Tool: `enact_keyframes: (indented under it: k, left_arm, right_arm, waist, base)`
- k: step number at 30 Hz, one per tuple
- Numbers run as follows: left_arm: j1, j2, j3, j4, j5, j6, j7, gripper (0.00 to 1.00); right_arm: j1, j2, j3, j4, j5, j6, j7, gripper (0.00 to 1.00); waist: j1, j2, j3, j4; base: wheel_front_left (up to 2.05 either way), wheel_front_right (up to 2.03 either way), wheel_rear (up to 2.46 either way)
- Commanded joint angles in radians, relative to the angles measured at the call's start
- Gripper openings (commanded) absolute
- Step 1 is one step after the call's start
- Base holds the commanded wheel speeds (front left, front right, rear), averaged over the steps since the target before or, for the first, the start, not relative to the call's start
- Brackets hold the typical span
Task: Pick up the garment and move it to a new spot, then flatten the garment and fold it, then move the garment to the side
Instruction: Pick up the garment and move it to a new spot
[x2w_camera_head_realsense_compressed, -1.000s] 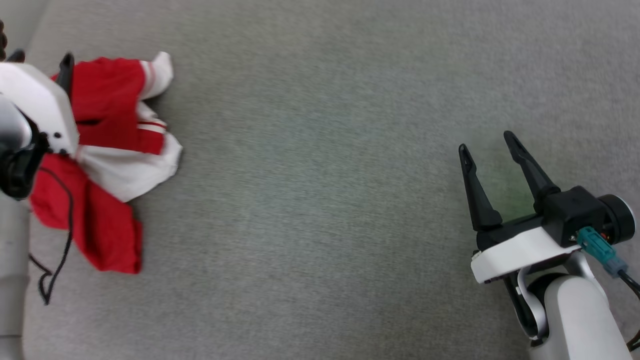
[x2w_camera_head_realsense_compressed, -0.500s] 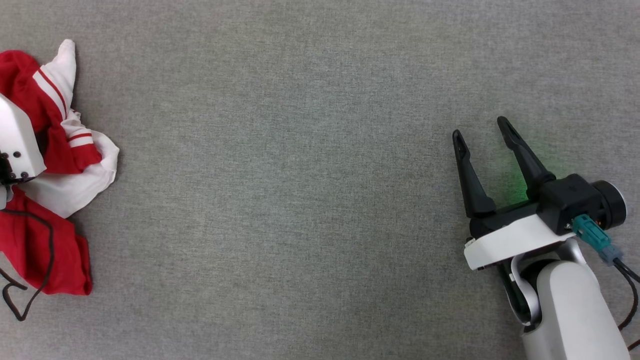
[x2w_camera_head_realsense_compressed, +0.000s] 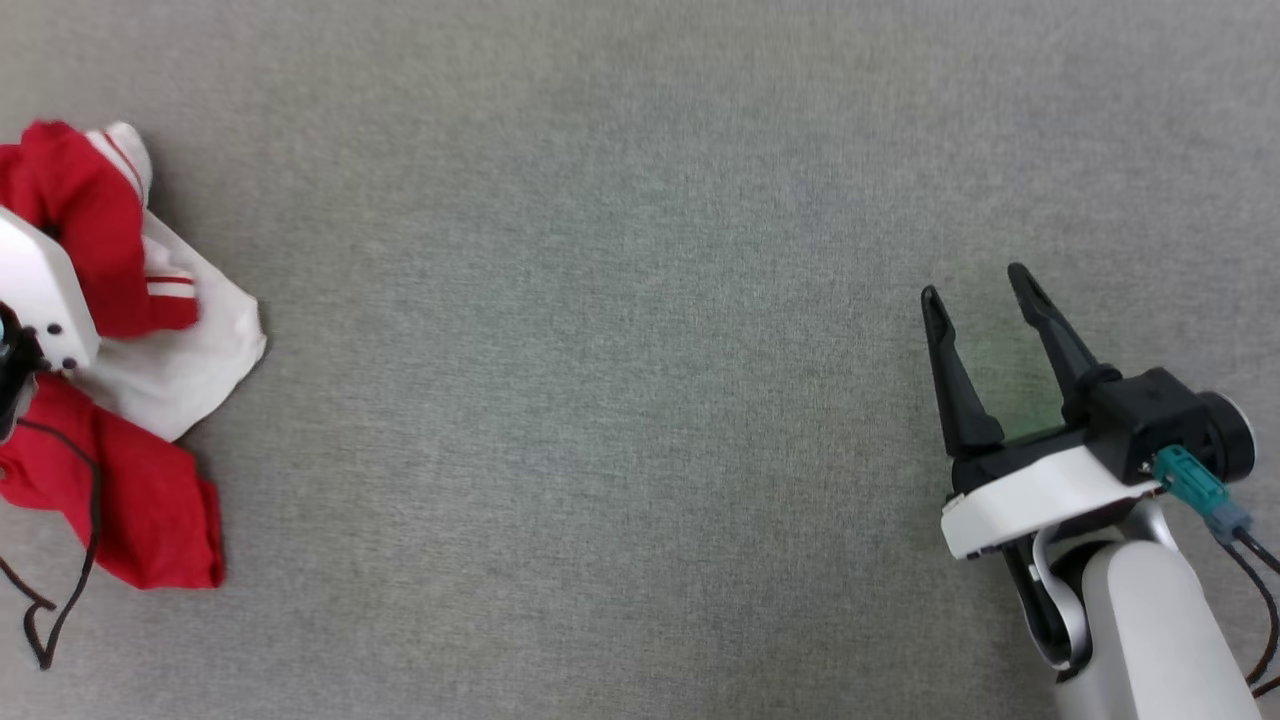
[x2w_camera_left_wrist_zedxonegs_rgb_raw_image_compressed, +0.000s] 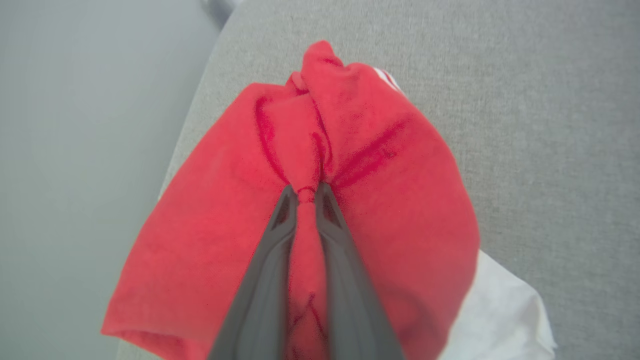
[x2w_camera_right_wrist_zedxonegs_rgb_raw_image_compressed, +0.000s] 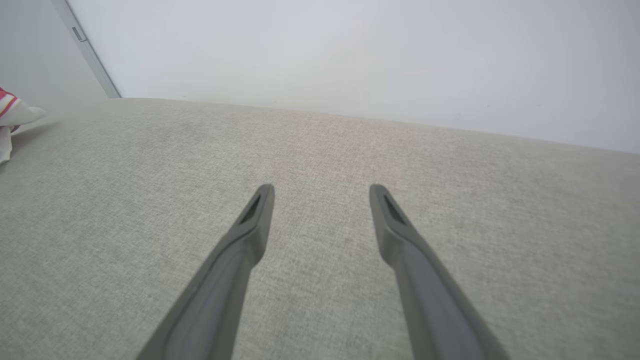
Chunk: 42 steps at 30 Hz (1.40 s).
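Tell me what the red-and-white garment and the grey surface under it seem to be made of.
The garment: soft knit cloth, matte, likely a jersey fabric; it bunches into creases where the left tool pinches it. The grey surface: woven, upholstery-like textile, matte, with a fine flecked weave; what lies beneath cannot be told.

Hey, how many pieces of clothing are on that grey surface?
1: the garment, crumpled at the far left of the grey surface, pinched in the left gripper. It runs off the head view's edge, so more could hide there.
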Motion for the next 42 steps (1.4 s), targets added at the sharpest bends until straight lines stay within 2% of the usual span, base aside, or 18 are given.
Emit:
enact_keyframes:
  k: [1,9,17,19,24,34,38,42]
  left_arm:
    - [-0.015,-0.001,0.004,-0.010,0.018,0.018,-0.053,0.00]
    - [-0.049,-0.024,-0.016,-0.074,0.097,0.056,-0.321,0.00]
    - [-0.020,-0.128,-0.049,-0.157,0.118,0.086,-0.502,0.00]
    - [-0.012,-0.142,-0.058,-0.168,0.120,0.089,-0.513,0.00]
    - [0.044,-0.236,-0.103,-0.222,0.101,0.086,-0.539,0.00]
    - [0.181,-0.425,-0.260,-0.342,0.072,0.029,-0.553,0.00]
    - [0.254,-0.464,-0.316,-0.345,0.063,0.013,-0.552,0.00]
    - [0.366,-0.488,-0.350,-0.333,0.047,0.025,-0.561,0.00]
  right_arm:
    - [0.023,0.000,-0.006,0.007,0.010,0.000,-0.005,1.00]
    - [0.083,0.000,-0.048,0.028,0.033,0.000,-0.005,1.00]
    - [0.152,0.000,-0.060,0.033,0.053,0.000,0.006,1.00]
    - [0.159,0.000,-0.061,0.030,0.052,0.000,0.009,1.00]
    - [0.195,0.000,-0.056,0.017,0.057,0.000,0.027,1.00]
    - [0.231,0.000,-0.069,-0.042,0.055,0.000,0.062,1.00]
    - [0.223,0.000,-0.069,-0.055,0.059,0.000,0.062,1.00]
    - [0.214,0.000,-0.073,-0.056,0.065,0.000,0.055,1.00]
  waist:
    - [-0.0001,0.0000,-0.060,0.015]
    - [-0.0001,0.0000,-0.213,0.033]
    - [-0.0001,0.0000,-0.343,-0.011]
    - [-0.0001,0.0000,-0.356,-0.021]
    - [-0.0001,0.0000,-0.410,-0.089]
    - [-0.0001,0.0000,-0.385,-0.196]
    - [-0.0001,0.0000,-0.352,-0.215]
    - [-0.0001,0.0000,-0.322,-0.217]
  base:
    - [0.00,0.00,0.00]
    - [0.00,0.00,0.00]
    - [0.00,0.00,0.00]
    - [0.00,0.00,0.00]
    - [0.00,0.00,0.00]
    - [0.00,0.00,0.00]
    - [0.00,0.00,0.00]
    - [0.00,0.00,0.00]
